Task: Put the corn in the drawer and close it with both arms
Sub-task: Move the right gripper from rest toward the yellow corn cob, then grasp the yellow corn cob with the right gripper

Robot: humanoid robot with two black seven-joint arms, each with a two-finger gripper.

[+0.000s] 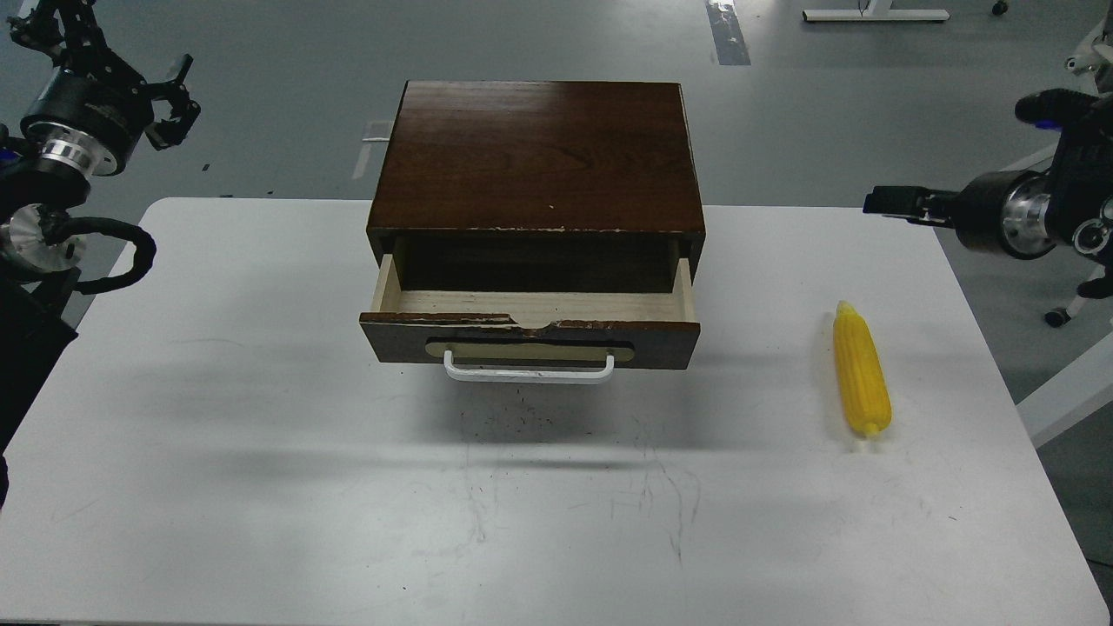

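Observation:
The yellow corn lies on the white table at the right, tip pointing away from me. The drawer is pulled partly open; its pale wood inside is empty, and its white bar handle faces me. My left gripper hangs in the air off the table's far left corner, fingers spread and empty. My right gripper points left above the table's far right edge, beyond the corn and apart from it. It is seen side-on, so its fingers cannot be told apart.
The dark brown cabinet that holds the drawer stands at the table's back middle. A white wheeled frame stands on the floor past the table's right edge. Grey floor lies behind.

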